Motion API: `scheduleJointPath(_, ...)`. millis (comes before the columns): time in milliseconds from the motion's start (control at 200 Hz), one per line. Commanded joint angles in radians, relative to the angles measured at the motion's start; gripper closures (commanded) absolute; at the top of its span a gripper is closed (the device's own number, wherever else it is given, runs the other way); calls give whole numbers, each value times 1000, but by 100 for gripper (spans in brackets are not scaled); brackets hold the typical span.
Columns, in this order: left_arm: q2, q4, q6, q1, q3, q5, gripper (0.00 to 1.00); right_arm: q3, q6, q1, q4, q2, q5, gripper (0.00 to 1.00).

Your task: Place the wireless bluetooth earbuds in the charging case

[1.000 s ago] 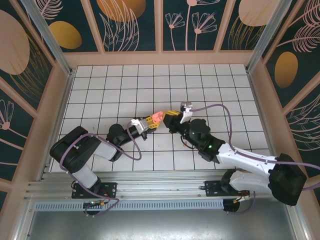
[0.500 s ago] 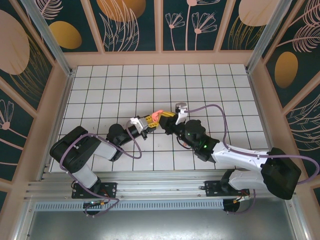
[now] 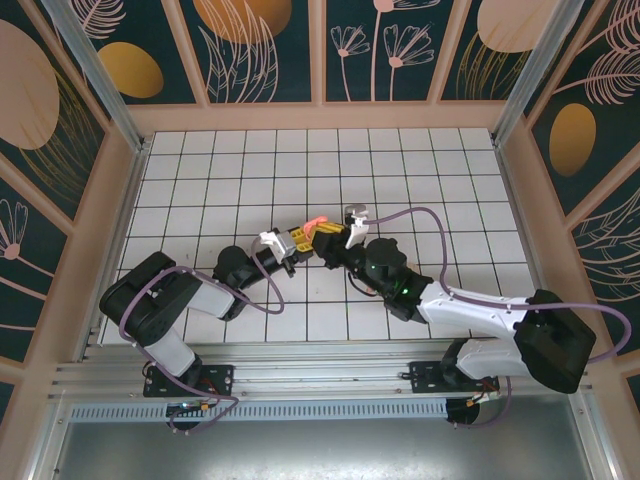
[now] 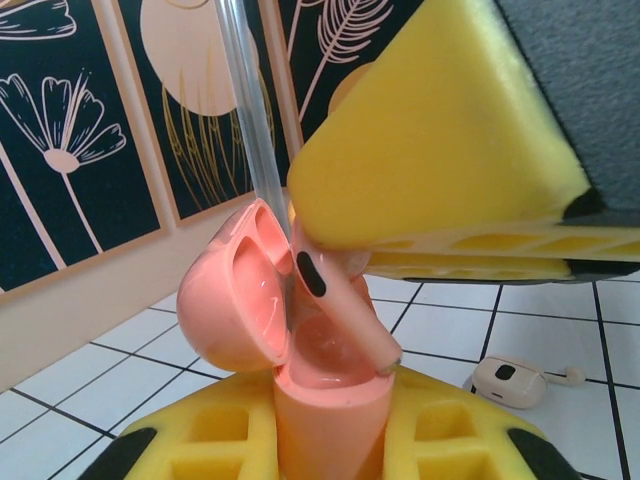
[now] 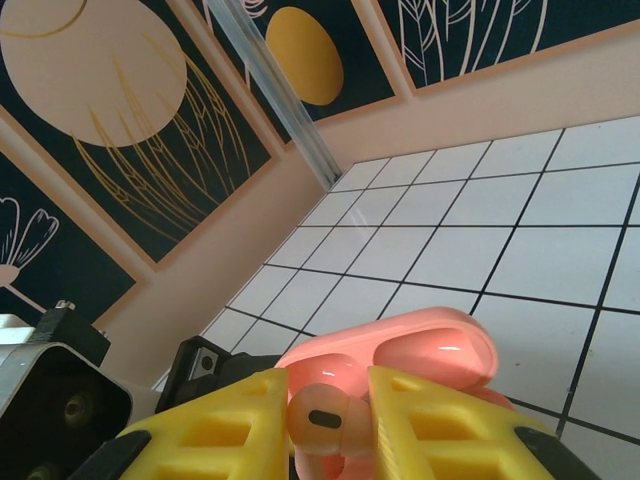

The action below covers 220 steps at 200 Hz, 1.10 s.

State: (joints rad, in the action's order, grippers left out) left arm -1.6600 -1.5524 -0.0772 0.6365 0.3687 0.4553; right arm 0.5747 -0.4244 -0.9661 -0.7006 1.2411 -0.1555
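Observation:
The salmon-pink charging case (image 4: 320, 400) stands upright between the yellow fingers of my left gripper (image 4: 330, 435), which is shut on it. Its lid (image 4: 230, 300) hangs open to the left. One pink earbud (image 4: 335, 300) with a dark slot leans into the case's mouth, its stem tip on the rim. My right gripper (image 5: 328, 418) is shut on that earbud (image 5: 322, 420), with the open case (image 5: 410, 350) just behind. From above, both grippers meet mid-table: left gripper (image 3: 297, 241), case (image 3: 314, 222), right gripper (image 3: 327, 235).
A beige rounded object with a dark hole (image 4: 510, 380) lies on the white tiled floor (image 4: 450, 330) to the right of the case. Patterned walls (image 3: 320, 50) ring the table. Open tiles spread behind and to both sides of the grippers.
My right gripper has moved left with the earbud until it meets the case. The left gripper, holding the case, has stayed essentially in place.

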Motion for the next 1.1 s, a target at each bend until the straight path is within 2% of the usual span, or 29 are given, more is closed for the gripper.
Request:
scheduleJointPath(0,-1,-61,28,10,25,-17,93,28,8,-13,-41,14,2,76)
scheduleJointPath(375,12,-66,60,10,35,-7,94,21,8,-17,-45,22,-57,76)
scheduleJointPath(741,30,-23,89,9,34,12,94,86,103,-10,-45,-6,-65,76)
scheduleJointPath(1096,46,-42,136,9,44,6,94,69,97,-2,-53,9,-70,76)
